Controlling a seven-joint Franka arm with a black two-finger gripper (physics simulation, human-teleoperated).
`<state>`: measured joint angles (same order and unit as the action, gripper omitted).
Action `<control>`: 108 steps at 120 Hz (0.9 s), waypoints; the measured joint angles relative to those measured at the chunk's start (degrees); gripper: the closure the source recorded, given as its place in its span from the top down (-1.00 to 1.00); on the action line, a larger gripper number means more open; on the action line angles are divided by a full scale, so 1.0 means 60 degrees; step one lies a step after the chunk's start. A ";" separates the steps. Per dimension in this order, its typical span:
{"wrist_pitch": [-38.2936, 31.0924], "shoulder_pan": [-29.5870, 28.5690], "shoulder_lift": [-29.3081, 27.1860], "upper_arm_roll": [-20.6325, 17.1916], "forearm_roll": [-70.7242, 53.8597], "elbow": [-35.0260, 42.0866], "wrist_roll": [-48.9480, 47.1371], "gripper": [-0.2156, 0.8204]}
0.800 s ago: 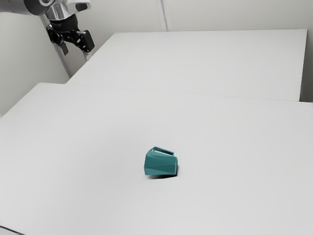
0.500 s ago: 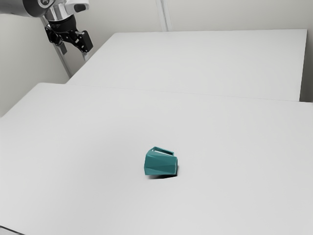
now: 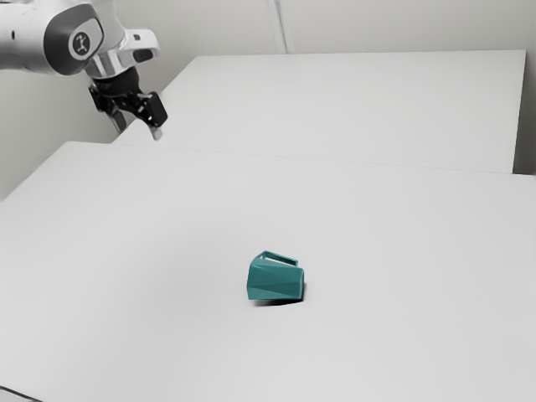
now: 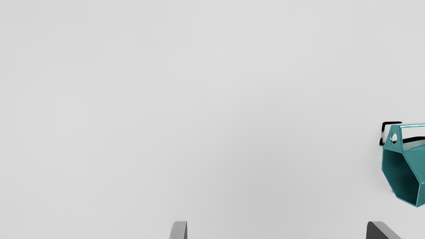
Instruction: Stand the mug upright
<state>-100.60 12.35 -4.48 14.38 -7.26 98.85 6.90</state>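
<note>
White arm (image 3: pixel 23 35) — jaws downward, wide apart

On my feed I see a broad, flat white tabletop (image 3: pixel 167 251), a white four-sided surface (image 3: pixel 352 109) beyond it, and a pale grey wall (image 3: pixel 218 29).

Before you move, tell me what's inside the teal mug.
Just inside the teal mug, bare inner walls show, with no contents between them. Its bottom is hidden by the mug's own side, so I can't tell what lies deeper.
</note>
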 joint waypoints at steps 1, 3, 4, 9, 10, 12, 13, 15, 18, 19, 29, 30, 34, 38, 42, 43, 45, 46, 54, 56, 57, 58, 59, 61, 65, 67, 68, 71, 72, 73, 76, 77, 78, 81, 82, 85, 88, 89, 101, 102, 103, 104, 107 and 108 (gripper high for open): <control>-0.0044 -0.0015 -0.0025 0.0001 0.0009 0.0060 0.0000 0.55; -0.0128 -0.0048 -0.0077 -0.0002 0.0031 0.0182 -0.0001 0.55; -0.0168 -0.0065 -0.0097 -0.0003 0.0041 0.0231 -0.0002 0.55; -0.0344 -0.0120 -0.0250 0.0001 0.0156 0.0516 -0.0005 0.55; -0.0378 -0.0127 -0.0289 0.0002 0.0181 0.0587 -0.0006 0.55; -0.0451 -0.0142 -0.0357 0.0003 0.0226 0.0721 -0.0008 0.55; -0.0489 -0.0147 -0.0386 0.0003 0.0247 0.0786 -0.0008 0.55; -0.0574 -0.0151 -0.0457 0.0008 0.0288 0.0938 -0.0010 0.55; -0.0691 -0.0152 -0.0550 0.0014 0.0342 0.1145 -0.0012 0.55; -0.0727 -0.0153 -0.0582 0.0015 0.0359 0.1209 -0.0013 0.55; -0.1058 -0.0194 -0.0965 0.0034 0.0662 0.1931 -0.0019 0.55; -0.1085 -0.0214 -0.1023 0.0036 0.0704 0.2021 -0.0019 0.55; -0.1185 -0.0286 -0.1209 0.0040 0.0857 0.2308 -0.0021 0.55; -0.1270 -0.0319 -0.1402 0.0040 0.1009 0.2580 -0.0023 0.55; -0.1345 -0.0331 -0.1623 0.0043 0.1137 0.2863 -0.0024 0.55; -0.1363 -0.0334 -0.1683 0.0044 0.1165 0.2936 -0.0024 0.55; -0.1408 -0.0338 -0.1805 0.0045 0.1218 0.3091 -0.0025 0.55; -0.1436 -0.0342 -0.1869 0.0046 0.1250 0.3186 -0.0024 0.55; -0.1618 -0.0490 -0.2195 0.0049 0.1594 0.3766 -0.0008 0.55; -0.1655 -0.0519 -0.2258 0.0049 0.1679 0.3884 -0.0003 0.55; -0.1673 -0.0530 -0.2293 0.0049 0.1719 0.3940 -0.0001 0.55; -0.1690 -0.0539 -0.2340 0.0049 0.1760 0.4004 0.0001 0.55; -0.1707 -0.0548 -0.2381 0.0049 0.1798 0.4059 0.0004 0.55; -0.1737 -0.0561 -0.2461 0.0049 0.1885 0.4178 0.0008 0.55; -0.1792 -0.0583 -0.2615 0.0058 0.2107 0.4454 0.0025 0.55; -0.1819 -0.0588 -0.2672 0.0093 0.2246 0.4588 0.0042 0.55; -0.1831 -0.0591 -0.2695 0.0112 0.2313 0.4643 0.0051 0.55; -0.1866 -0.0598 -0.2743 0.0182 0.2527 0.4804 0.0082 0.55; -0.1878 -0.0600 -0.2756 0.0201 0.2597 0.4851 0.0094 0.55; -0.1889 -0.0602 -0.2766 0.0217 0.2665 0.4896 0.0106 0.55; -0.1944 -0.0605 -0.2802 0.0258 0.2848 0.5046 0.0145 0.55; -0.1968 -0.0605 -0.2819 0.0270 0.2905 0.5100 0.0159 0.55; -0.1993 -0.0606 -0.2839 0.0281 0.2971 0.5166 0.0176 0.55; -0.2062 -0.0607 -0.2884 0.0310 0.3172 0.5332 0.0228 0.55; -0.2084 -0.0606 -0.2895 0.0331 0.3253 0.5381 0.0249 0.55; -0.2144 -0.0608 -0.2920 0.0379 0.3479 0.5507 0.0312 0.55; -0.2198 -0.0609 -0.2935 0.0409 0.3696 0.5616 0.0373 0.55; -0.2214 -0.0607 -0.2939 0.0416 0.3764 0.5644 0.0393 0.55; -0.2364 -0.0605 -0.2959 0.0463 0.4539 0.5981 0.0641 0.55; -0.2373 -0.0604 -0.2959 0.0465 0.4603 0.6005 0.0663 0.55; -0.2382 -0.0602 -0.2959 0.0466 0.4664 0.6025 0.0685 0.55; -0.2391 -0.0601 -0.2958 0.0468 0.4724 0.6048 0.0706 0.55; -0.2415 -0.0599 -0.2957 0.0470 0.4896 0.6130 0.0768 0.55; -0.2422 -0.0598 -0.2958 0.0471 0.4949 0.6154 0.0789 0.55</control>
<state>-115.14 8.76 -22.23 17.21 22.43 135.77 11.63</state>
